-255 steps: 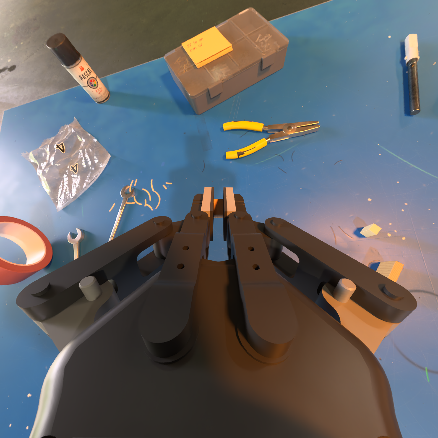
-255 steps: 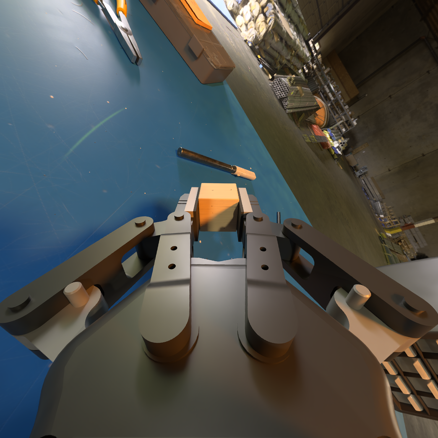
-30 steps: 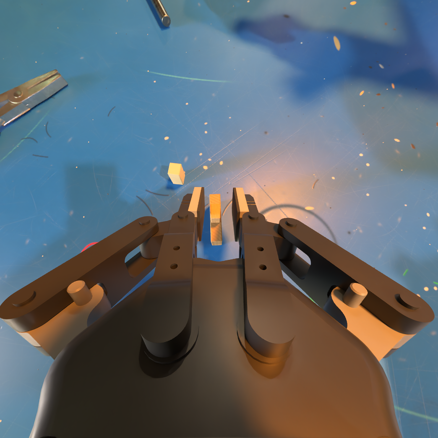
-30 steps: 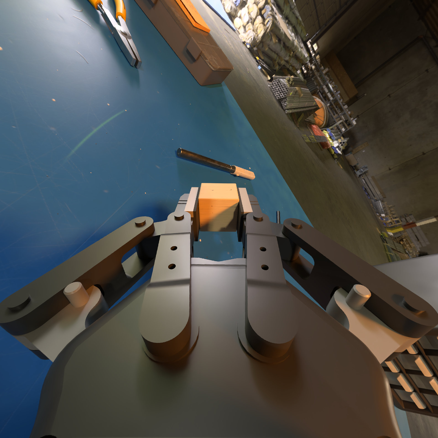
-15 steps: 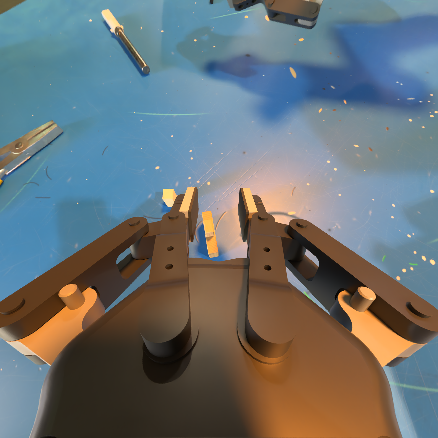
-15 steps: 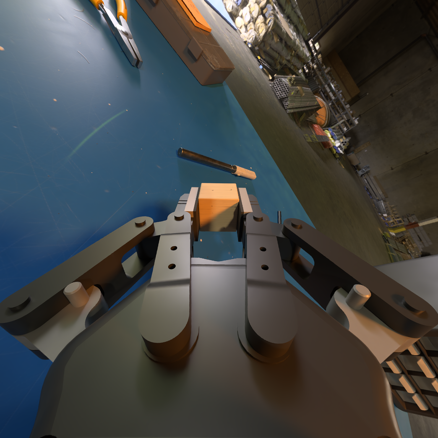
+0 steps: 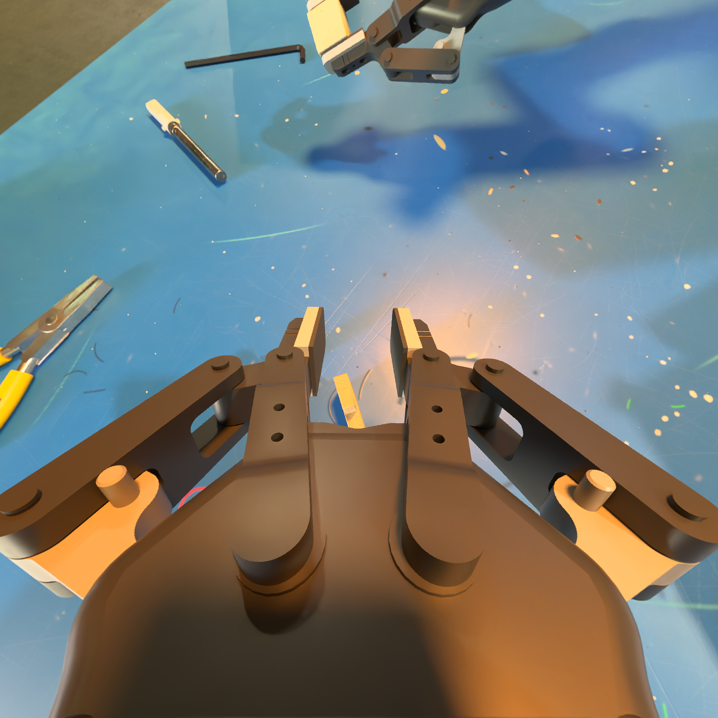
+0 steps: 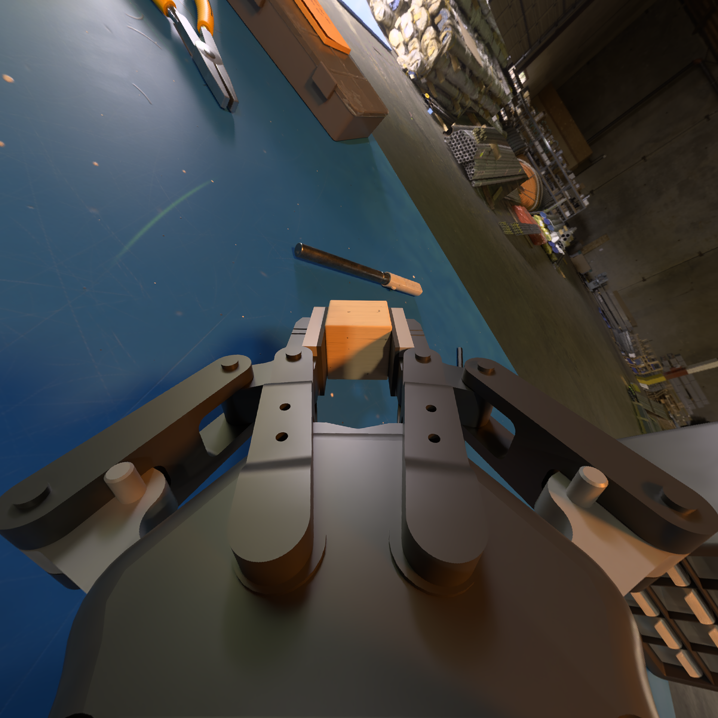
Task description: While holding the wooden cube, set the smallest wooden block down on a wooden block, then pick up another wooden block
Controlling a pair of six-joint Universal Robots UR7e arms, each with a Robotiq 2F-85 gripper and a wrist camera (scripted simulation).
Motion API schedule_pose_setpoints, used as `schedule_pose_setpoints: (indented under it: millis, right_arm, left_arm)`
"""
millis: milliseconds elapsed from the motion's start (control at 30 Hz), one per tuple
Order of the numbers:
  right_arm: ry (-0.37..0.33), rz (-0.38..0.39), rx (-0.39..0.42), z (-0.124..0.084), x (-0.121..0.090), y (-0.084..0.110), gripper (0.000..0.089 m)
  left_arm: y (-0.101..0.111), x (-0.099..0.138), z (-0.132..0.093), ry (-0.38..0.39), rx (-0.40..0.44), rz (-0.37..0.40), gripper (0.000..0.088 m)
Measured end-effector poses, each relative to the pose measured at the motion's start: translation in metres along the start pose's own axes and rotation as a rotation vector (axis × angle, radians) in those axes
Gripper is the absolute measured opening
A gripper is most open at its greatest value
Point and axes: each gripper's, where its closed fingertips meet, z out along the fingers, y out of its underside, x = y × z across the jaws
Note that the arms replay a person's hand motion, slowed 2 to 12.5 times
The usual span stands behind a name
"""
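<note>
Your left pincer [image 7: 357, 342] is spread wide with nothing between the pads; it hangs above the blue bench [image 7: 272, 241]. Below and behind the fingertips, close to the palm, you can see a thin wooden block [image 7: 347, 396] lying on the bench. A tiny wooden block [image 7: 350, 409] sits on top of it just beyond its middle. Neither finger touches them. You can't tell from this view how squarely the small one sits.

Your right pincer [image 8: 357, 334] is clamped on the wooden cube [image 8: 357, 338], pads flat against two opposite faces, cube at the fingertips and clear of the bench. The left wrist view shows the same pincer [image 7: 338, 39] at the far top, off the surface, cube [image 7: 328, 21] in its grip.

Other items on the bench:
- pliers [image 7: 35, 349] with yellow handles, far left
- metal rod with a white tip [image 7: 186, 142], upper left
- black hex key [image 7: 244, 58] near the far edge
- brown case [image 8: 311, 66] with an orange pad on its lid, right wrist view, beside the bench edge

A red sliver [image 7: 190, 495] shows under the left pincer's linkage; you can't tell what it is.
</note>
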Motion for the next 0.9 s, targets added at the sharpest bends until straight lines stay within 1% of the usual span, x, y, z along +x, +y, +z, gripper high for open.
schedule_pose_setpoints:
  millis: [233, 500, 700, 900]
  right_arm:
    - [-0.002, -0.006, -0.001, 0.0, -0.001, 0.0, 0.0254]
    - [-0.001, -0.011, -0.002, 0.0, -0.001, 0.0, 0.0254]
    - [-0.002, -0.01, -0.003, 0.0, -0.002, 0.0, 0.0254]
    - [-0.002, -0.008, -0.003, 0.0, -0.001, 0.001, 0.0254]
  left_arm:
    - [-0.004, -0.004, 0.003, 0.01, -0.006, 0.058, 0.0309]
    - [-0.003, -0.012, 0.01, 0.021, -0.04, 0.081, 0.0312]
    - [0.0, -0.018, 0.016, 0.039, -0.067, 0.059, 0.0326]
    - [0.005, -0.024, 0.023, 0.063, -0.086, 0.011, 0.0349]
